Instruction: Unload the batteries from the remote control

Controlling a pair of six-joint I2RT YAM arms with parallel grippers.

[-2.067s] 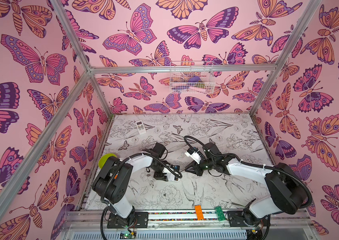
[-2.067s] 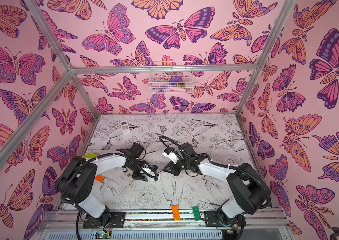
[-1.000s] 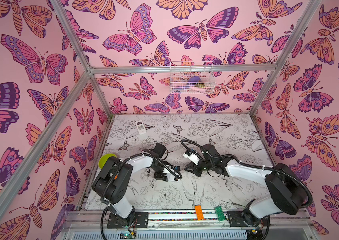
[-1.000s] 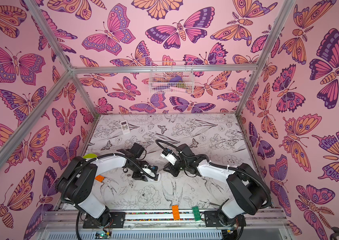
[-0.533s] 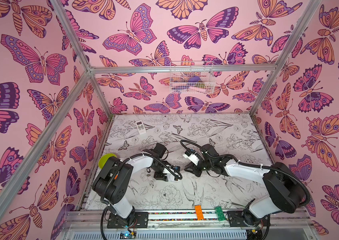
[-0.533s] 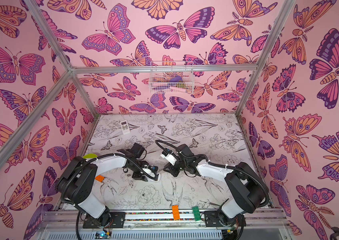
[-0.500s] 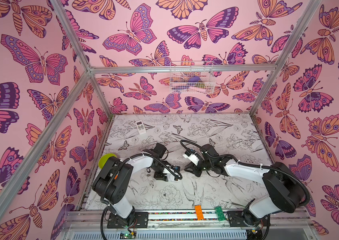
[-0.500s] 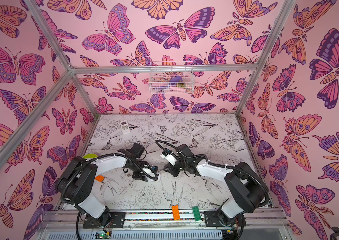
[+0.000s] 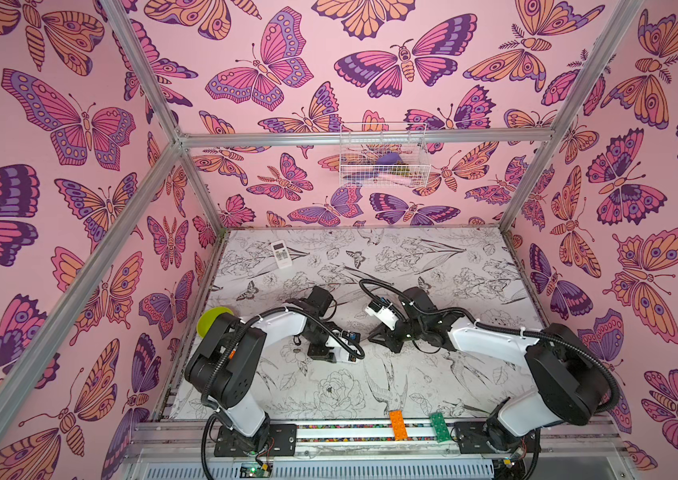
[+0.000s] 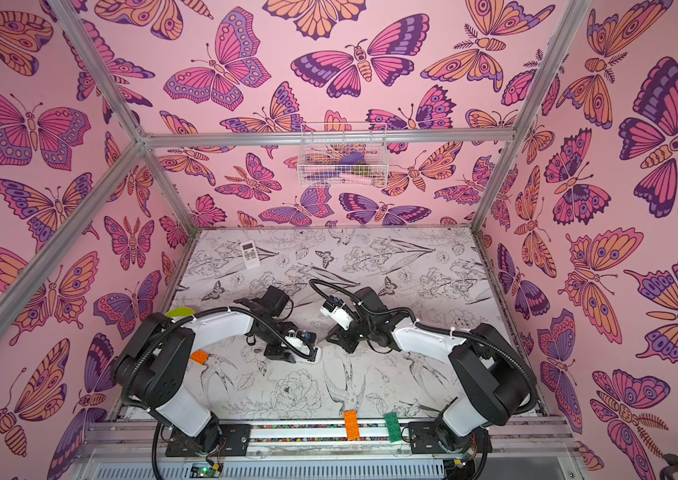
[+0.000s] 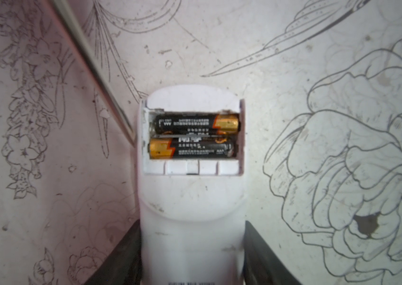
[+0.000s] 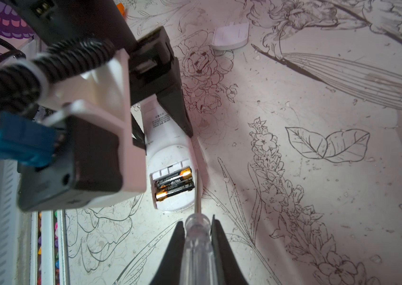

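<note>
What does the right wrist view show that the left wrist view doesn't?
Right wrist only: right gripper shut on the screwdriver by its clear handle; a loose white cover on the table. Left wrist only: the compartment straight on, close up. Both: remote, two batteries seated, screwdriver shaft at the remote's edge, left gripper clamping the remote.

white remote, black-gold batteries, floral-printed table

2 slim black cylindrical batteries with gold-orange bands lie side by side, oppositely turned, in the white plastic remote control's open compartment by its rounded end
</note>
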